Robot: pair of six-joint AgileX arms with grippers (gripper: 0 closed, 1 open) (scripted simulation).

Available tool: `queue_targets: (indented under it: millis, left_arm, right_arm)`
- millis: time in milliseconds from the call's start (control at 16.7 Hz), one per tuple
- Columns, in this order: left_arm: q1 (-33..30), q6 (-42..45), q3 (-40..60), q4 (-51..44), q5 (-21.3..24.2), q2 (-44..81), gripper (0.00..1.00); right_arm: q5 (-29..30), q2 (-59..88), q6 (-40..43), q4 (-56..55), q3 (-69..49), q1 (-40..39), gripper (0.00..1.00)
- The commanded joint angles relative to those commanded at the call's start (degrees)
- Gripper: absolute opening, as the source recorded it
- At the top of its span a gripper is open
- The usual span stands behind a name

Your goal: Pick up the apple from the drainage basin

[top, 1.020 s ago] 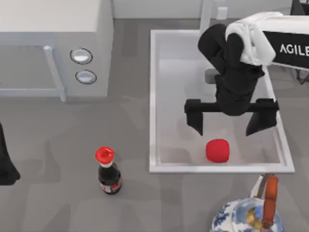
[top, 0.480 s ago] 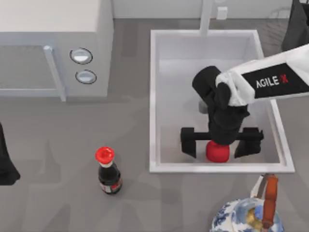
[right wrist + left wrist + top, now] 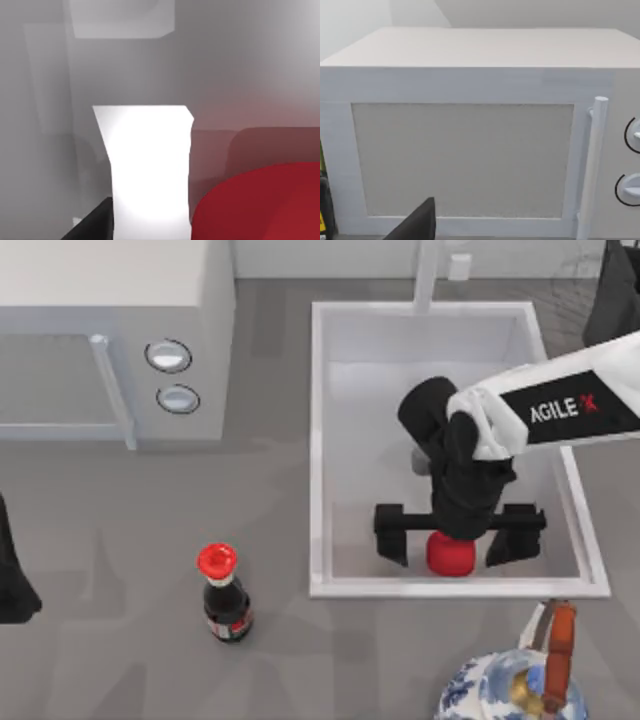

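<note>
Right gripper (image 3: 458, 548) sits low inside the basin (image 3: 320, 440), fingers spread wide, one finger at 9 o'clock of the apple (image 3: 450, 556) and the other at 3 o'clock, both apart from it. Contact with the apple is not visible.

Left to right across the top view:

- Left arm (image 3: 12, 575) is parked at the table's left edge, about 9 o'clock of the scene; whether its fingers are open or closed cannot be told.
- Microwave (image 3: 110, 330) stands at 10 o'clock, its two knobs (image 3: 170, 375) at the end nearer the basin. The left wrist view faces its door (image 3: 462, 160) and handle (image 3: 590, 165).
- Sauce bottle (image 3: 224, 592) with a red cap stands upright on the table (image 3: 120, 640), at 8 o'clock of the basin.
- Basin occupies the right half. The apple rests on its floor near the front wall, at 6 o'clock inside the tub.
- Patterned teapot (image 3: 515, 680) stands outside the basin at 5 o'clock.

In the right wrist view, the apple (image 3: 260, 205) lies close by, just beside a bright white patch.
</note>
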State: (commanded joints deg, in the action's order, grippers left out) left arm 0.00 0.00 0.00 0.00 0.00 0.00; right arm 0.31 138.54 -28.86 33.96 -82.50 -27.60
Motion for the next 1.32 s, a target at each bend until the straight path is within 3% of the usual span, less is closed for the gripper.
queue_targets:
  millis: [540, 1020, 1320]
  left_arm:
    - [0.0, 0.0, 0.0, 0.0, 0.0, 0.0, 1.0]
    - [0.0, 0.0, 0.0, 0.0, 0.0, 0.0, 1.0]
    - [0.0, 0.0, 0.0, 0.0, 0.0, 0.0, 1.0]
  right_arm:
    - [0.0, 0.0, 0.0, 0.0, 0.0, 0.0, 0.02]
    - [0.0, 0.0, 0.0, 0.0, 0.0, 0.0, 0.0]
    - [1.3, -4.5, 0.7, 6.2, -4.7, 0.0, 0.0]
